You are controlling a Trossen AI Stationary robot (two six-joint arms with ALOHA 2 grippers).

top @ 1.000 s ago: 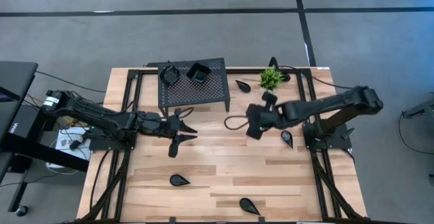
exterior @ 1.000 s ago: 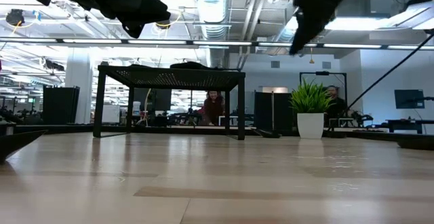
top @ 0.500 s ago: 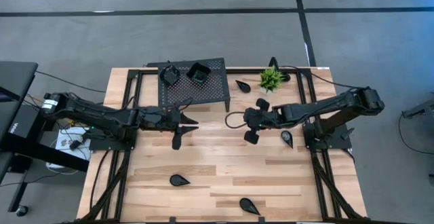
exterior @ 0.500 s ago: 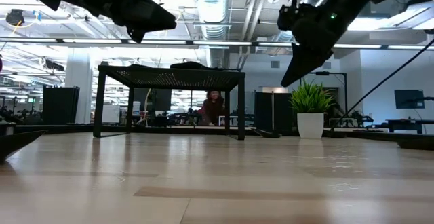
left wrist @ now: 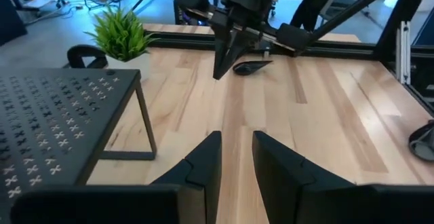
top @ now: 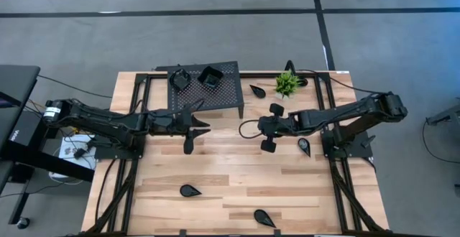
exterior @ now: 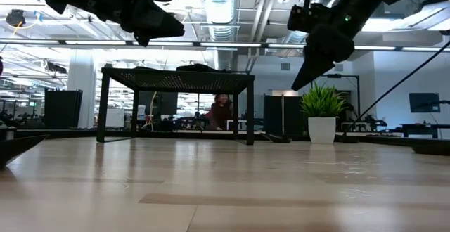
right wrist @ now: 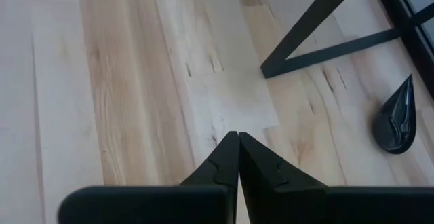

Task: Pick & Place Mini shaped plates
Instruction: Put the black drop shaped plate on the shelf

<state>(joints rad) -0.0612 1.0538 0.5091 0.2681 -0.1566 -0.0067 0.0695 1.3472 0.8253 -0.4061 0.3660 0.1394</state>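
Left claw (top: 192,127), raised above the tabletop (top: 237,179) just off the front edge of the perforated stand (top: 205,93): fingers partly parted, nothing between them. Right claw (top: 267,131), facing it across the middle of the tabletop and also raised: fingers pressed together, empty.

Mini shaped plates relative to the claws: two rest on top of the stand beyond the left claw, a roundish plate (top: 178,78) and a squarish plate (top: 210,77) (apparently already placed). Loose teardrop plates lie on the bare wood: one (top: 304,146) just beside the right claw on its outer side, one (top: 257,90) beyond it next to the potted plant (top: 287,83), and two near the front edge, (top: 189,190) and (top: 264,217), well apart from both claws.

Judged progress: early to middle; at least four plates are left to move.

Clearances: open wood between and in front of the claws; constraints are the stand's legs, the plant, and the black frame rails along both sides.
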